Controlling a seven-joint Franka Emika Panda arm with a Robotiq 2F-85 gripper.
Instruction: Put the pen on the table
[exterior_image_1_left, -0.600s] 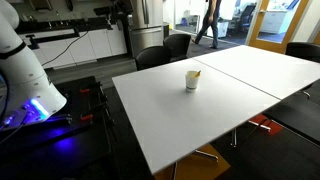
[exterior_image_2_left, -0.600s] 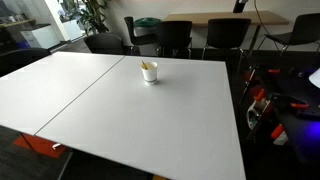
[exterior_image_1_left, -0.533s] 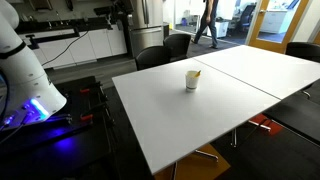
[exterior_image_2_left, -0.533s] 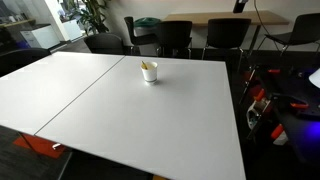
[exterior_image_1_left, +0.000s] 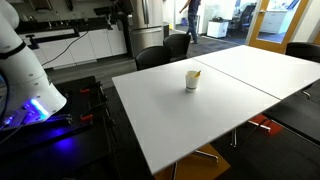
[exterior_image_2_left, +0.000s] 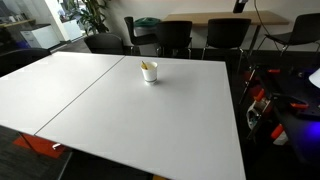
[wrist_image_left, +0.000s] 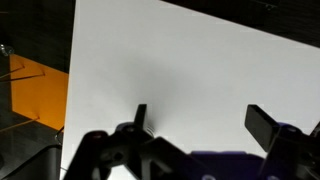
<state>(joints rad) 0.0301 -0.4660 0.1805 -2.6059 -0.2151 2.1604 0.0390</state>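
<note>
A small white cup (exterior_image_1_left: 192, 80) stands on the large white table (exterior_image_1_left: 230, 110), also seen in an exterior view (exterior_image_2_left: 149, 73) on the table (exterior_image_2_left: 150, 120). The pen (exterior_image_1_left: 197, 73), a thin yellowish-tan stick, stands inside the cup and leans on its rim (exterior_image_2_left: 146, 67). In the wrist view my gripper (wrist_image_left: 200, 122) is open and empty, high above bare white tabletop (wrist_image_left: 190, 70). Only a sliver of the cup shows behind the left finger in the wrist view. The gripper itself shows at the top edge of the first exterior view.
Dark chairs (exterior_image_1_left: 165, 52) stand along the table's far side, more chairs (exterior_image_2_left: 175, 35) by another table. The robot's white base (exterior_image_1_left: 25, 75) stands beside the table. An orange object (wrist_image_left: 35, 95) lies on the floor past the table edge. A person (exterior_image_1_left: 190, 15) walks in the background.
The person in the background has walked to the left. The cup, pen and arm have not visibly moved.
</note>
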